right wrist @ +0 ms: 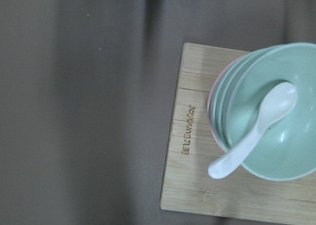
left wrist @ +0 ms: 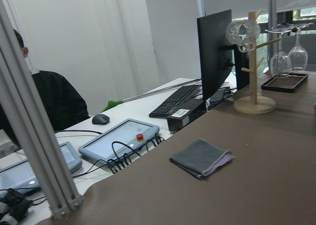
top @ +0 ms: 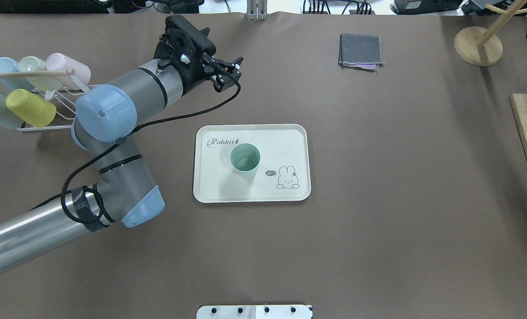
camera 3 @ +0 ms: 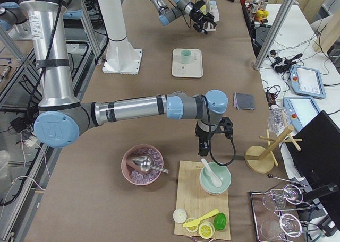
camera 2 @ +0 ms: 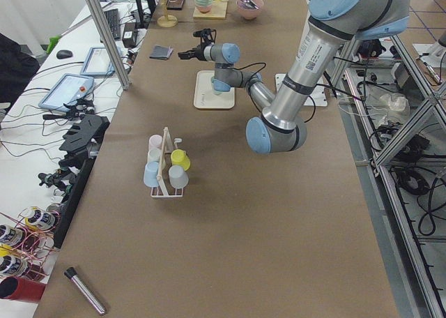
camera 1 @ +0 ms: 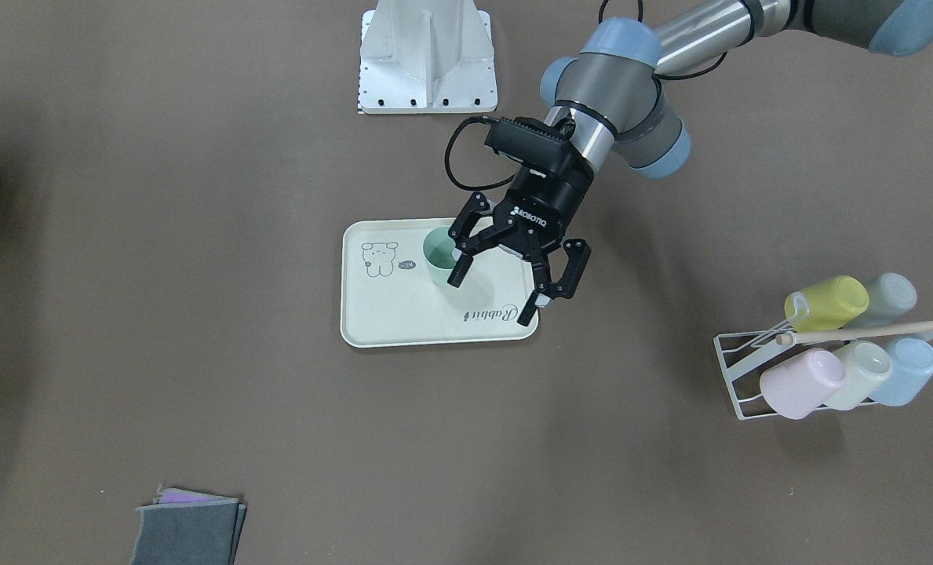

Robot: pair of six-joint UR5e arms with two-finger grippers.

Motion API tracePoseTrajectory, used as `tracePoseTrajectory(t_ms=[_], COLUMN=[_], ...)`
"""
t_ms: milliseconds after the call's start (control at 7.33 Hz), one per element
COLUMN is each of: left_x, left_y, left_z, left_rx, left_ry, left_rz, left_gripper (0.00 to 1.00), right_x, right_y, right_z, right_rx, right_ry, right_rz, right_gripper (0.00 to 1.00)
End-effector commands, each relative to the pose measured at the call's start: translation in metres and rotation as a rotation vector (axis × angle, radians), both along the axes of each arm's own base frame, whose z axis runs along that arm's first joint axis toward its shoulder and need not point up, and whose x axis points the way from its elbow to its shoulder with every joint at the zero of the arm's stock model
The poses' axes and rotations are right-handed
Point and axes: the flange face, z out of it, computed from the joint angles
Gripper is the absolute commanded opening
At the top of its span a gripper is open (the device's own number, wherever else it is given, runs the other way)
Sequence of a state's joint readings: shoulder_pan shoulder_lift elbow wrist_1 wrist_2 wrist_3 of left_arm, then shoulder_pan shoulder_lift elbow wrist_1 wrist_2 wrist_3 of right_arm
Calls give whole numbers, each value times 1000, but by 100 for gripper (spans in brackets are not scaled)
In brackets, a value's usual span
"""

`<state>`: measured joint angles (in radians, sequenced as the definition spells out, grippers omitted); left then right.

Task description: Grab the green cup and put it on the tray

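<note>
Jaws of the left gripper [camera 1: 496, 294] stand spread wide, holding and touching nothing, raised above the bench [top: 378, 199]. The green cup [top: 245, 160] stands upright, mouth up, on the tray [top: 290, 133], well apart from those jaws, nearer and to their right in the overhead view. For the right gripper [camera 3: 204, 146], the jaws are wide open, holding nothing.

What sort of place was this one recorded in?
Most likely a robotics lab set up for data collection: an industrial arm reaches over a covered table, teach pendants lie alongside, and household props like the tray and green cup are staged.
</note>
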<state>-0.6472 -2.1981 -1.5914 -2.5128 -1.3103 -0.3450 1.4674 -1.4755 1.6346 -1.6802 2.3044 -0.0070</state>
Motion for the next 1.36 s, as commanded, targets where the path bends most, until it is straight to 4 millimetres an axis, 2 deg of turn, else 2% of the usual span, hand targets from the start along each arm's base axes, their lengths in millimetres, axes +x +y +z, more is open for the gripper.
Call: tracePoseTrajectory(t_ms=[0, 136, 273, 545, 682, 955, 1091, 1227], left_x=[-52, -85, -126, -205, -255, -343, -376, -402], left_y=[-4, -4, -19, -39, -58, -88, -83, -70], left_z=[-18, -6, 20, 111, 144, 212, 250, 288], left_rx=[-165, -238, -330, -531, -638, -956, -1055, -1135], left_ry=[-181, -247, -320, -358, -340, -202, -129, -90], left_rz=[50, 20, -42, -8, -7, 131, 166, 139], left_gripper=[98, 98, 98, 98, 98, 98, 98, 98], right_x=[-1, -1, -1, -1, -3, -6, -8, -8], right_y=[-3, -4, -4, -5, -6, -6, -6, -6], right_z=[-1, -2, -3, -4, -5, -6, -6, -8], right_rx=[14, 15, 17, 20, 21, 25, 23, 26], right_ry=[-4, -4, -5, -5, -5, -4, -4, -4], right_rz=[0, 0, 0, 0, -3, -9, -13, -13], right_gripper=[100, 100, 100, 100, 100, 100, 100, 100])
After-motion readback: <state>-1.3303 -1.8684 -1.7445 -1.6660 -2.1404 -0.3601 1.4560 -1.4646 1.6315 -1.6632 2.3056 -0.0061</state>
